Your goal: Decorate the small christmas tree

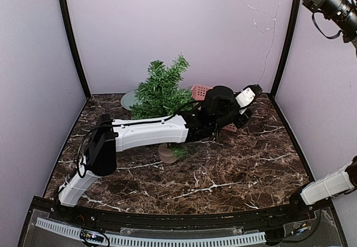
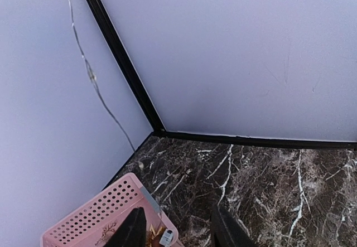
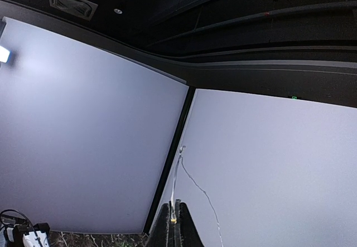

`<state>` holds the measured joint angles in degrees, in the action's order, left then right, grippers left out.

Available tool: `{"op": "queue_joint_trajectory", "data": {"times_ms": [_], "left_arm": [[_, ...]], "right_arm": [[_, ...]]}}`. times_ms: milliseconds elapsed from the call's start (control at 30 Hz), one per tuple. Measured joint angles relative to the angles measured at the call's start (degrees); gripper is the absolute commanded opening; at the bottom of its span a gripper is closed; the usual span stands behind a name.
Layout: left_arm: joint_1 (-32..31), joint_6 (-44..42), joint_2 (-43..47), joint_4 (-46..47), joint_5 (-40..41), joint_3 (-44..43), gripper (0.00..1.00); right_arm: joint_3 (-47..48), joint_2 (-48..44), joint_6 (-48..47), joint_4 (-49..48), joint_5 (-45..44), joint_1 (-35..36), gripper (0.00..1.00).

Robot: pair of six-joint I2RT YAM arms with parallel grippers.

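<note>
Dark marble tabletop [image 1: 234, 169]. Reaching for hanging string beside small christmas tree [image 1: 162, 88], left claw [image 2: 178, 216] half wide, right claw [image 3: 174, 219] shut tight. Next: pinch string, hang on tree.

Left arm [image 1: 148, 132]: white moulded link shells between black joint housings; black cable [image 1: 136, 122] along one link; white wrist block [image 1: 245, 97]. Right arm [image 1: 328, 185]: matching white shell, black joints. Left gripper [image 2: 178, 211]: black, tapering fingers [image 2: 131, 230].
</note>
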<state>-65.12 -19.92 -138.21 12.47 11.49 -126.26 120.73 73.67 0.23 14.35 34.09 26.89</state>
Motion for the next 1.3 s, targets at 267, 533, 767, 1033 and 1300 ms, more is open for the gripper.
{"op": "queue_joint_trajectory", "data": {"times_ms": [267, 533, 767, 1033, 1300], "left_arm": [[1.16, -0.24, -2.8, -0.11, -0.07, -4.33, 0.27], [1.53, -0.68, -3.54, -0.09, -1.79, -4.59, 0.24], [1.53, -0.7, -5.29, 0.87, -3.1, -7.98, 0.19], [1.53, -1.11, -7.1, 1.73, -3.82, -8.81, 0.06], [1.36, -2.01, -7.63, 1.92, -4.61, -9.99, 0.0]], "right_arm": [[-0.44, -0.07, 0.0, -0.46, -0.02, 0.0, 0.0], [-1.18, -0.07, -0.02, -0.66, -0.02, 0.0, 0.0], [-1.84, -0.39, -0.02, -1.07, -0.02, 0.0, 0.0], [-2.27, -0.81, -0.02, -1.42, 0.0, 0.0, 0.0], [-3.1, -1.31, -0.02, -1.9, -0.02, 0.0, 0.0]]}}
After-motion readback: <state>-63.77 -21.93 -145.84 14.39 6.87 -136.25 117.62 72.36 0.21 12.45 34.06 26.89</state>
